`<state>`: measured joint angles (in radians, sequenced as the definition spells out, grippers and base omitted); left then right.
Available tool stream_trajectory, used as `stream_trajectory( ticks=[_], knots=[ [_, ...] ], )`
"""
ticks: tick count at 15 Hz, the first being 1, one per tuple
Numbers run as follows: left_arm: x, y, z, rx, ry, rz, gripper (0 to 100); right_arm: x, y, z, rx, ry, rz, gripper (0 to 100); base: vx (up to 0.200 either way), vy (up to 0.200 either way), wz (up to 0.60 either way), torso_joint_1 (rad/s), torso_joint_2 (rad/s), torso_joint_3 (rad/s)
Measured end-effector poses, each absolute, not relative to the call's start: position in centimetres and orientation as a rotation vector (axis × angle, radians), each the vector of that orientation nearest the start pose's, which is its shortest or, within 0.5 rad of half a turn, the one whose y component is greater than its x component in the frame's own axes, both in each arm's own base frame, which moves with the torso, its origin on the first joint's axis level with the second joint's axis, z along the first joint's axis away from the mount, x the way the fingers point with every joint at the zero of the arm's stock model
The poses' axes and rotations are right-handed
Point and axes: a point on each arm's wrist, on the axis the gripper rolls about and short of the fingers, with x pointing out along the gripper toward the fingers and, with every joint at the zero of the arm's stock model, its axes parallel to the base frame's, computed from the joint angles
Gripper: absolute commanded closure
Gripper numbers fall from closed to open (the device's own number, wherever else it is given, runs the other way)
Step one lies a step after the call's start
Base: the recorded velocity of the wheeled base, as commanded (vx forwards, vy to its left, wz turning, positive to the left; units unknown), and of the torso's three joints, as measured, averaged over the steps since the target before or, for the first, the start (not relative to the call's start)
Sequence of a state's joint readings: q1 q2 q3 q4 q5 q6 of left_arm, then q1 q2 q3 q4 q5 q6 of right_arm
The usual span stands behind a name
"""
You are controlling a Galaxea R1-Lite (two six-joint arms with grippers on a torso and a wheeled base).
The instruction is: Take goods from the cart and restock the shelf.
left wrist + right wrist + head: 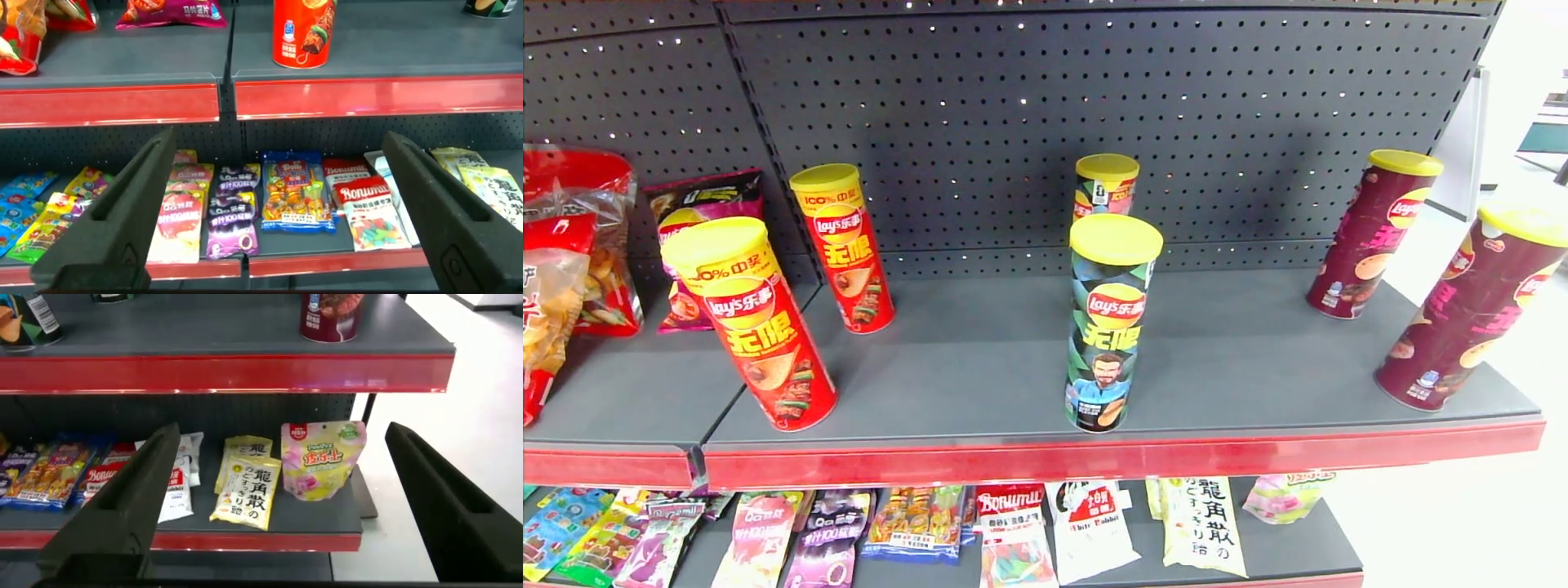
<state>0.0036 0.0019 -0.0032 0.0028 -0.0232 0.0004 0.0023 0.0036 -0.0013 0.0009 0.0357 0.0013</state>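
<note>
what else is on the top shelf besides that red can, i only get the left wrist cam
observer: Two maroon cans stand at the right end of the top shelf: the front maroon can near the edge, the back maroon can farther in.
operator: and is the right claw holding anything
observer: No, the right claw is open and empty, facing the lower shelf.

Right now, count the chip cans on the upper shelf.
6. Left: front red can, rear red can. Middle: front green can, rear green can behind it. Right: rear maroon can, front maroon can. More could hide off-frame.
</note>
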Motion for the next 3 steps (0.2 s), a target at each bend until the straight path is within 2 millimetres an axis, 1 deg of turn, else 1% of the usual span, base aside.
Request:
stream_trajectory(
  ticks=[3],
  knots=[
    [-2.29,-0.06,7.61,0.000,0.002,-0.020,0,-2.28,0.02,7.55,0.002,0.001,0.012,0,0.000,0.000,0.00,0.000,0.00,0.000]
  ],
)
